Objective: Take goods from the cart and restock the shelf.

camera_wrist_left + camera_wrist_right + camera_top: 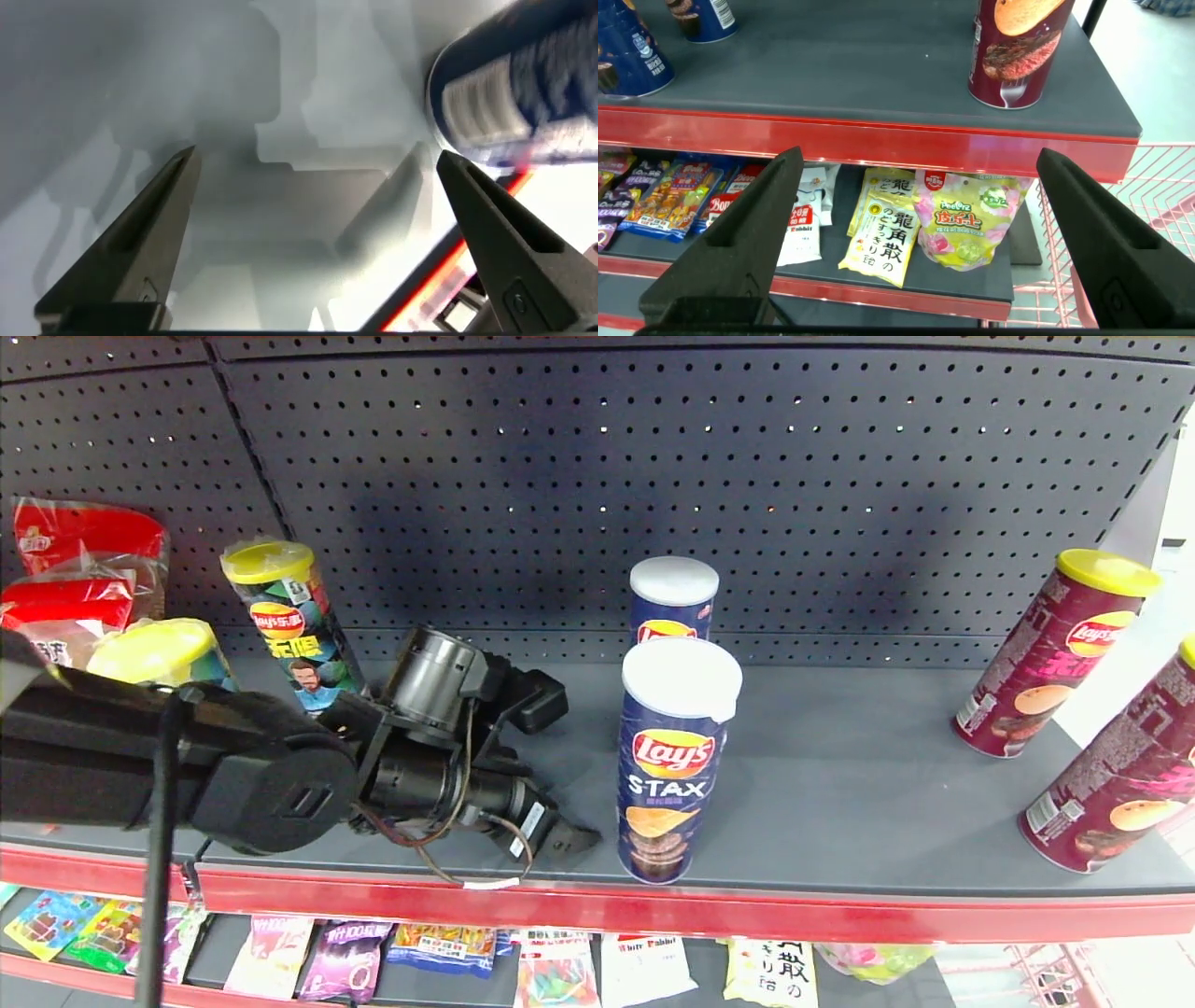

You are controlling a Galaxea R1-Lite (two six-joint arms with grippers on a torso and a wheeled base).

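Two blue chip cans with white lids stand mid-shelf, one at the front (672, 765) and one behind it (672, 602). My left gripper (555, 770) lies low over the grey shelf board (840, 803), just left of the front can and not touching it. Its fingers are open with nothing between them. In the left wrist view the left gripper (318, 154) frames bare shelf, with the blue can (523, 84) off beyond one fingertip. My right gripper (920, 152) is open and empty, in front of the shelf's red edge (878, 131), below a maroon can (1018, 47).
Two maroon cans (1055, 653) (1120, 775) stand at the shelf's right end. Yellow-lidded cans (285, 616) (159, 653) and red bags (75, 569) fill the left. Snack bags (962, 219) lie on the lower shelf. A pink wire cart (1120, 271) is at the right.
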